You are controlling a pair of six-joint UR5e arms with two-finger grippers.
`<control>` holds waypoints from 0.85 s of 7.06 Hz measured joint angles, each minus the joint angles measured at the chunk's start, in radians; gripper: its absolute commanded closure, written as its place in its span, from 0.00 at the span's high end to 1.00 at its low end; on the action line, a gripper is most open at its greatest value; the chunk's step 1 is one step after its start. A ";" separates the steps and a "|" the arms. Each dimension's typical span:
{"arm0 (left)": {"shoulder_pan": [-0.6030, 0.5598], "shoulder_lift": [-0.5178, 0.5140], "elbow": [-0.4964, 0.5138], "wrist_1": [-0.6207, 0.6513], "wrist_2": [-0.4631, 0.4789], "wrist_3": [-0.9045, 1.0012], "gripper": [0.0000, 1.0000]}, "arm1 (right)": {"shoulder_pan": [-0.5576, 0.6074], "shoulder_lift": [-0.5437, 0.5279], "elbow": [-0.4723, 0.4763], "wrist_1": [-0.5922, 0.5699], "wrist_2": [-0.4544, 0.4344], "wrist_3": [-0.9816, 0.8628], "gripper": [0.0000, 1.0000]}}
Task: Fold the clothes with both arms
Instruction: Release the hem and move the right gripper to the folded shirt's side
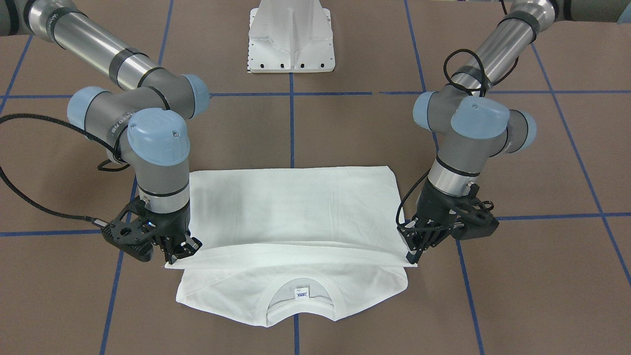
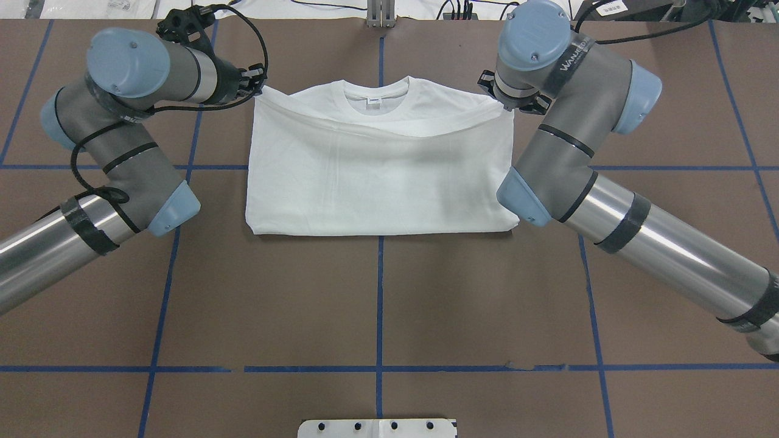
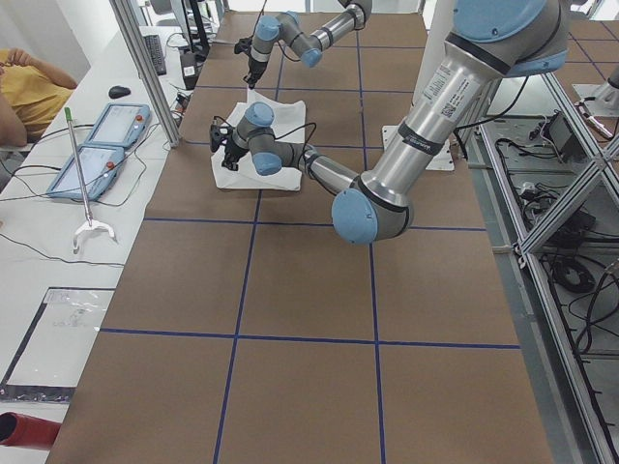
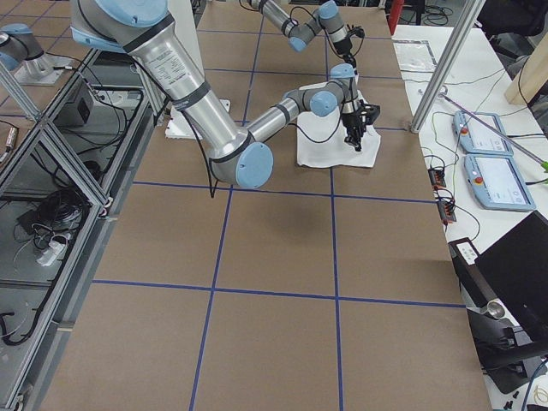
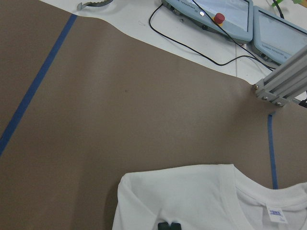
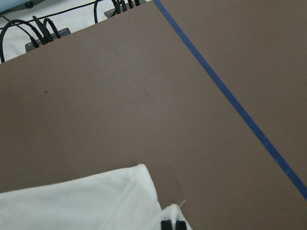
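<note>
The white T-shirt point(image 1: 296, 207) lies on the brown table, with its lower half folded up over the chest. The ribbed collar point(image 1: 299, 308) and neck label point(image 1: 301, 293) show past the folded edge. Small blue print shows on the label. My left gripper point(image 1: 411, 256) is shut on one corner of the folded-over layer, and also shows in the overhead view point(image 2: 258, 85). My right gripper point(image 1: 180, 254) is shut on the other corner and shows overhead too point(image 2: 508, 104). Both hold the edge just above the shoulders. In the wrist views the fingertips point(image 5: 169, 225) point(image 6: 172, 224) are pressed together over white cloth.
The white pedestal base point(image 1: 291, 39) stands at the robot's side of the table. Blue tape lines point(image 2: 380, 304) cross the brown surface. Operator pendants point(image 5: 225, 19), an aluminium post point(image 5: 283, 81) and cables point(image 6: 33, 31) lie past the far table edge. A seated person point(image 3: 24, 87) is there.
</note>
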 measured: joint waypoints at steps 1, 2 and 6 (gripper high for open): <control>0.000 -0.029 0.086 -0.067 0.002 0.006 0.00 | 0.001 0.014 -0.068 0.053 -0.003 -0.003 0.00; 0.002 -0.042 0.137 -0.102 0.004 0.014 0.00 | 0.000 0.017 -0.106 0.083 -0.009 -0.004 0.00; 0.008 -0.092 0.242 -0.139 0.031 0.042 0.23 | -0.004 0.019 -0.143 0.101 -0.031 -0.004 0.28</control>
